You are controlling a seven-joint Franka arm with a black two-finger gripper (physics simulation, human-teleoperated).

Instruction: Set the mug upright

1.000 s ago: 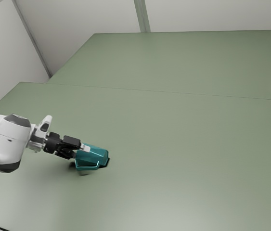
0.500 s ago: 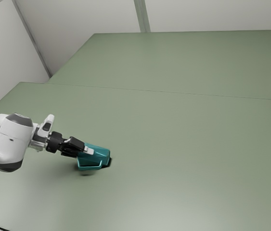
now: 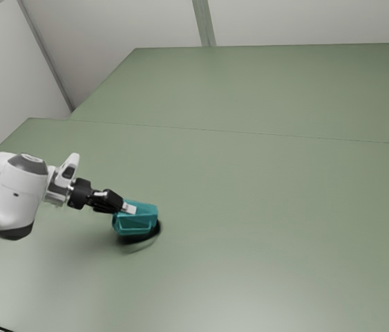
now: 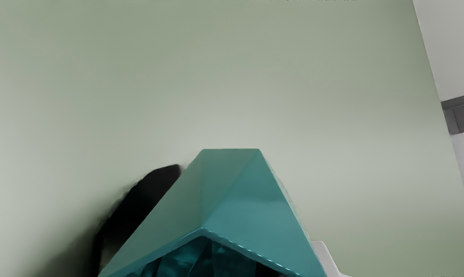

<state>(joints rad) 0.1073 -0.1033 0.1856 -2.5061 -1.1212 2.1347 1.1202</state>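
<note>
Since the earlier frame the arm (image 3: pixel 21 190) and mug (image 3: pixel 137 220) have risen a little, the mug's shadow (image 3: pixel 141 241) now showing more beneath it. The jaws look closed on the mug's wall near its mouth, holding it tipped on its side just above the desk (image 3: pixel 249 242). The step in hand seems to be the righting; next, the base should swing down before any release. Nothing nearby blocks that, though the grip could slip.

Rounded white arm (image 3: pixel 19 197), dark grey trim (image 3: pixel 28 164)
</note>
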